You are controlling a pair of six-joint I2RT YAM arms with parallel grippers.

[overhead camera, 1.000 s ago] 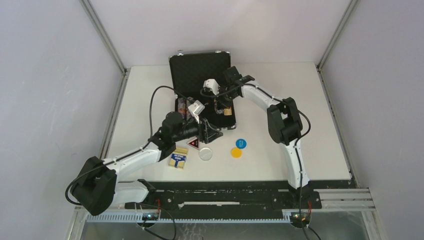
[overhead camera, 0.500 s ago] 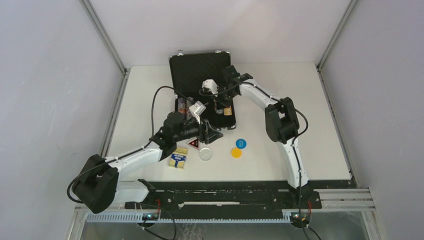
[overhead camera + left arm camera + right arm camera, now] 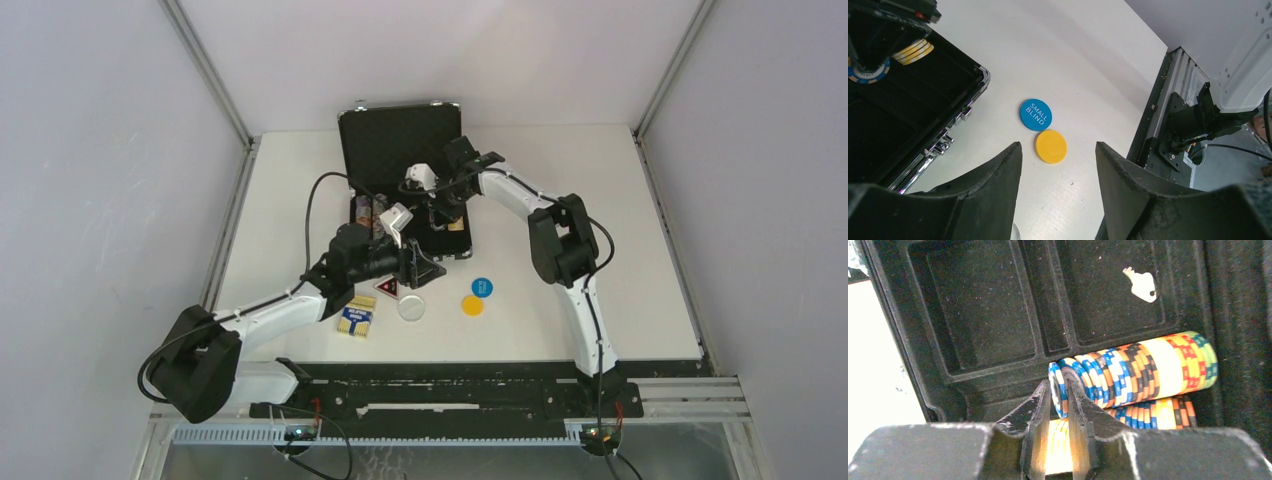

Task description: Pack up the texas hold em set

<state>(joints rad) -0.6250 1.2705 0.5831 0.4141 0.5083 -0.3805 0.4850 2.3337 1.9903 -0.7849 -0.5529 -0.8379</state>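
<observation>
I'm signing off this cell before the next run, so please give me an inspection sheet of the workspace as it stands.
Surface: white table, flat, carrying the set.
Job's things: briefcase open, lid raised; poker chips in rows in its tray; card box, triangular token, white disc, blue disc and yellow disc outside, on the table.
Clutter: small white key-shaped piece in a tray compartment.
Grippers: left gripper open, empty, near the case's front corner; right gripper inside the case, jaws narrowly astride the end chip, grip unclear.
Cables: black cable loops beside the left arm.
Surroundings: grey walls; metal rail at the near edge.
</observation>
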